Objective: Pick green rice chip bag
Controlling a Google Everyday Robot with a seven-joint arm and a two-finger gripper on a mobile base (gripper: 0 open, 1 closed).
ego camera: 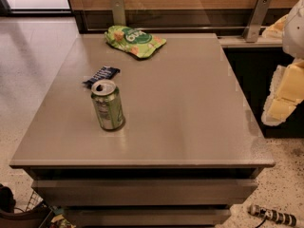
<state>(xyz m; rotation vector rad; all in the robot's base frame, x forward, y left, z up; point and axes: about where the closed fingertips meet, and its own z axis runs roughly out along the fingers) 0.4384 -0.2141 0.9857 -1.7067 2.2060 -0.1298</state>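
Note:
The green rice chip bag (135,41) lies flat at the far edge of the grey table (190,108), left of centre. It is light green with a dark green oval logo and orange spots. My gripper (281,103) hangs at the right edge of the view, beyond the table's right side and well apart from the bag. It holds nothing that I can see.
A green drink can (108,105) stands upright near the table's left front. A small dark blue wrapper (101,75) lies just behind it. A wall with metal brackets (256,18) runs behind the table. A dark gap lies to the right of the table.

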